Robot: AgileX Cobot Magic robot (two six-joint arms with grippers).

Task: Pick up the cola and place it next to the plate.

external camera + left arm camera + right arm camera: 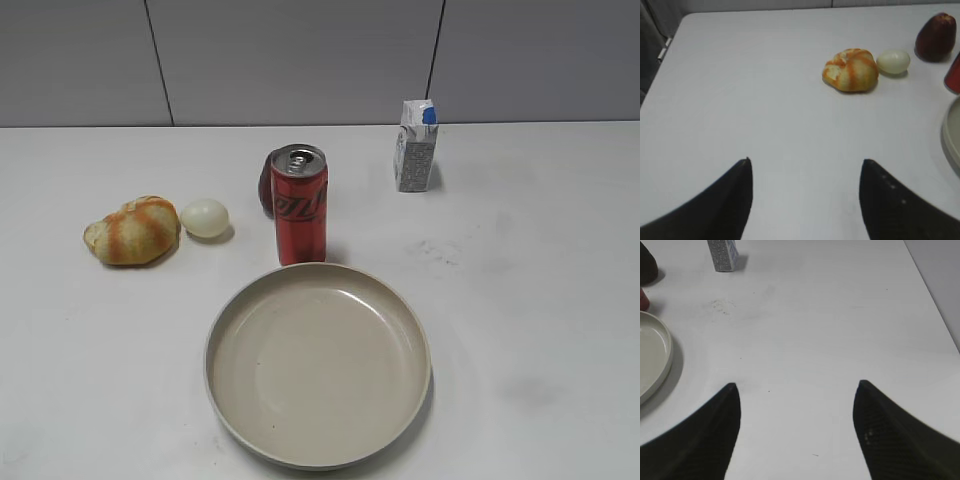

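The cola (299,205), a tall slim red can with black lettering and a silver top, stands upright just behind the far rim of the beige plate (240,310). A sliver of the can shows at the right edge of the left wrist view (954,76) and at the left edge of the right wrist view (643,299). The plate's rim also shows in the left wrist view (950,131) and the right wrist view (664,347). My left gripper (805,162) is open and empty over bare table, left of the plate. My right gripper (795,385) is open and empty, right of the plate. Neither gripper appears in the exterior view.
A striped bread roll (132,231) and a white egg (205,217) lie left of the can. A dark red fruit (266,184) sits behind the can. A small white-blue carton (415,146) stands at the back right. The table's edges show at the left (670,40) and at the right (932,292).
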